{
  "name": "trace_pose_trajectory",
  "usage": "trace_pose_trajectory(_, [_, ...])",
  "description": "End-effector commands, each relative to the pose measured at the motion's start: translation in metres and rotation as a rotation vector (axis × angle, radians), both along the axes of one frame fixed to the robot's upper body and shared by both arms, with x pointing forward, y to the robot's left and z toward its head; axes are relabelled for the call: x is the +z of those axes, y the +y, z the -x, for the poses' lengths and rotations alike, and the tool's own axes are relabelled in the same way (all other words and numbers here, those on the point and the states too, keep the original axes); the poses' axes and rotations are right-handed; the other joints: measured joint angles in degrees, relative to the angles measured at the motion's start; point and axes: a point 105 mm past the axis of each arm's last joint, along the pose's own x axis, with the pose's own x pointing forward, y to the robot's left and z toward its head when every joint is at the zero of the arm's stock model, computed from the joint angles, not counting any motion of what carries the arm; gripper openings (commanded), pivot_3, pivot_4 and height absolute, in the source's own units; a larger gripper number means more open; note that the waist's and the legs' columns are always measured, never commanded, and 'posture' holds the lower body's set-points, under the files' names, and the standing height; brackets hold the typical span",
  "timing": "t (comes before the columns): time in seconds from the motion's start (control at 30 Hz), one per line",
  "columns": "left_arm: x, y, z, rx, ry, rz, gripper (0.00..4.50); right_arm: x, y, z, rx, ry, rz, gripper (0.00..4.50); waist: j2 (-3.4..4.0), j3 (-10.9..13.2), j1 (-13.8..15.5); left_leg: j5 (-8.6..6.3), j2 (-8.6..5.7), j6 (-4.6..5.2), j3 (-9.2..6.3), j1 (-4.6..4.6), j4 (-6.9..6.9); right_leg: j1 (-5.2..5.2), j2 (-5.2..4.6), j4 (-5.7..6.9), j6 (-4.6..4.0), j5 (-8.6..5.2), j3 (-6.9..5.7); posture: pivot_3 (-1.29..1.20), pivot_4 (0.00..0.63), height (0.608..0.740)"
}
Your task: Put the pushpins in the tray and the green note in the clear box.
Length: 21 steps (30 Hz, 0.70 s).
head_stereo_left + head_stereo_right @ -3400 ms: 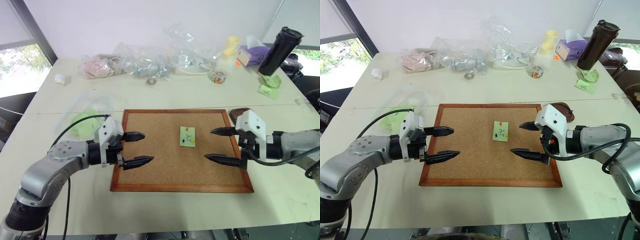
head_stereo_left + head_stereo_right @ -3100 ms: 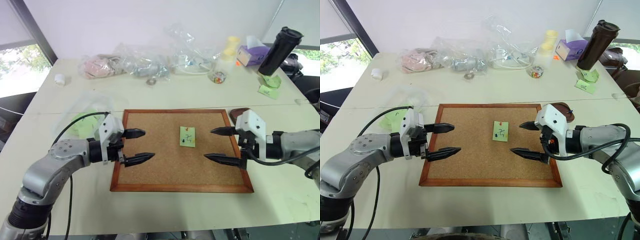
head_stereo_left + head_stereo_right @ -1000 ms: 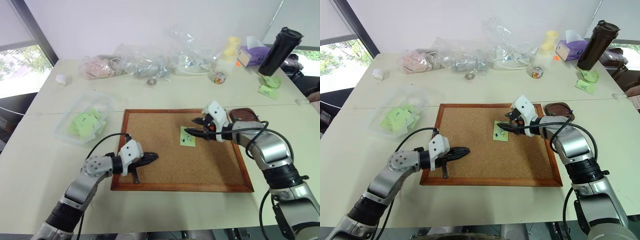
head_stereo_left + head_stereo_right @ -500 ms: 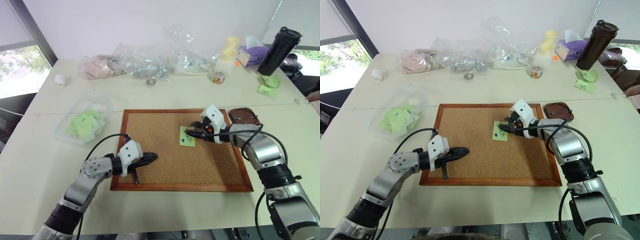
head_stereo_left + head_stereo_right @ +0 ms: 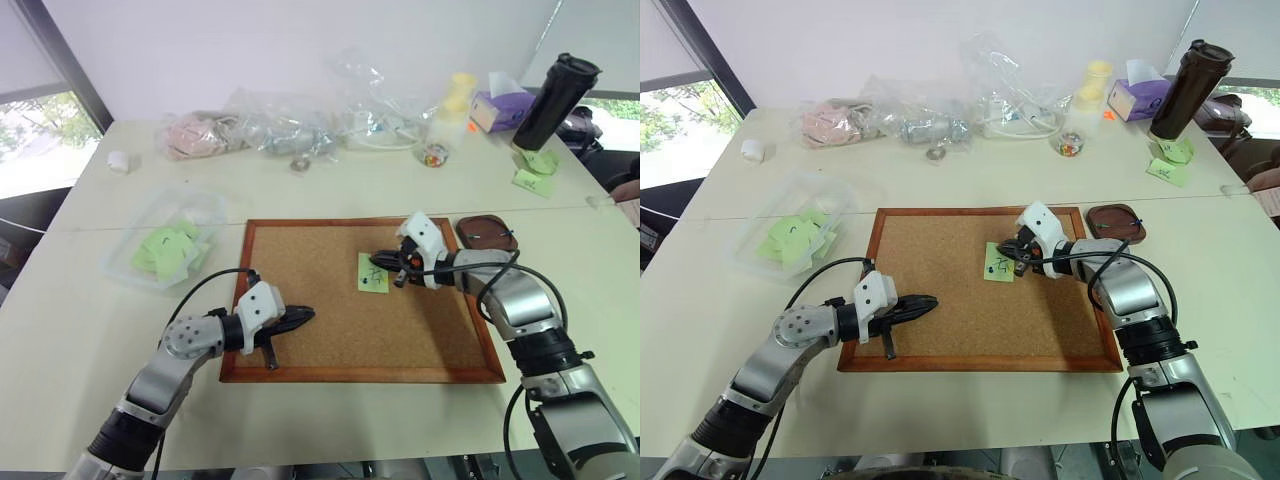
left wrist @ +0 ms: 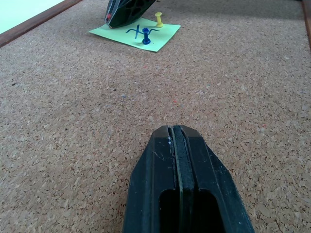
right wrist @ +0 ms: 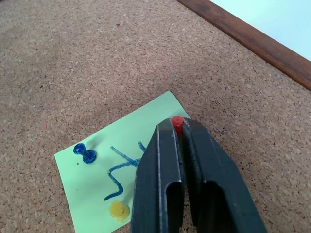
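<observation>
The green note (image 7: 121, 170) lies pinned on the cork board (image 5: 330, 340), right of its middle. My right gripper (image 7: 177, 127) is shut on the red pushpin (image 7: 177, 120) at the note's corner. A blue pushpin (image 7: 83, 153) and a yellow pushpin (image 7: 119, 210) stand in the note. My left gripper (image 6: 175, 133) is shut and empty, low over the board's front left part (image 5: 305, 315). The dark brown tray (image 5: 487, 233) sits just off the board's far right corner. The clear box (image 5: 165, 250), with lime slips inside, stands left of the board.
Clear plastic bags (image 5: 290, 125) and cables crowd the table's back edge. A small clear cup of coloured bits (image 5: 433, 153), a purple tissue box (image 5: 505, 105) and a tall black tumbler (image 5: 555, 95) stand at the back right. Green slips (image 5: 535, 170) lie under the tumbler.
My right gripper, open over the note half a second ago, has shut on the red pushpin. The left gripper has stayed shut and still since a second ago.
</observation>
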Motion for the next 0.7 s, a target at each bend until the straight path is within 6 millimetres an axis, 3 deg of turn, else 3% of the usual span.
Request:
trace_pose_trajectory(0.03, [-0.019,0.014,0.001,0.053,0.058,-0.068,0.00,0.010,0.005,-0.002,0.023,-0.043,0.006,0.09,0.01,0.0,0.0,0.00,0.00,0.00,0.00,0.00,0.00,0.00,0.00,0.00,0.00,0.00,0.00,0.00,0.150,0.740])
trace_pose_trajectory(0.13, [-0.021,0.014,0.002,0.049,0.060,-0.074,0.00,0.017,0.004,-0.003,0.020,-0.059,-0.007,0.09,0.01,0.0,0.0,0.00,0.00,0.00,0.00,0.00,0.00,0.00,0.00,0.00,0.00,0.00,0.00,0.00,0.150,0.740])
trace_pose_trajectory(0.27, [-0.025,0.013,0.005,0.037,0.068,-0.084,0.00,0.043,-0.003,-0.002,-0.008,-0.096,-0.075,0.09,0.02,0.0,0.0,0.00,0.00,0.00,0.00,-0.02,-0.01,-0.04,0.00,0.00,0.00,0.00,0.01,0.00,0.150,0.740])
trace_pose_trajectory(0.53, [-0.047,0.012,0.012,0.032,0.117,-0.098,0.00,0.071,-0.014,0.012,-0.038,-0.125,-0.137,0.09,0.13,-0.1,0.1,0.00,0.00,0.00,0.00,0.01,-0.06,0.00,-0.01,-0.03,0.00,0.00,0.00,0.00,0.150,0.740])
trace_pose_trajectory(0.7, [-0.049,0.012,0.009,0.036,0.115,-0.096,0.00,0.090,-0.050,0.006,-0.210,-0.151,-0.218,0.09,0.49,-0.4,0.2,0.00,-0.01,0.01,0.01,0.03,-0.06,0.03,-0.03,-0.02,0.00,0.00,0.03,0.00,0.150,0.740])
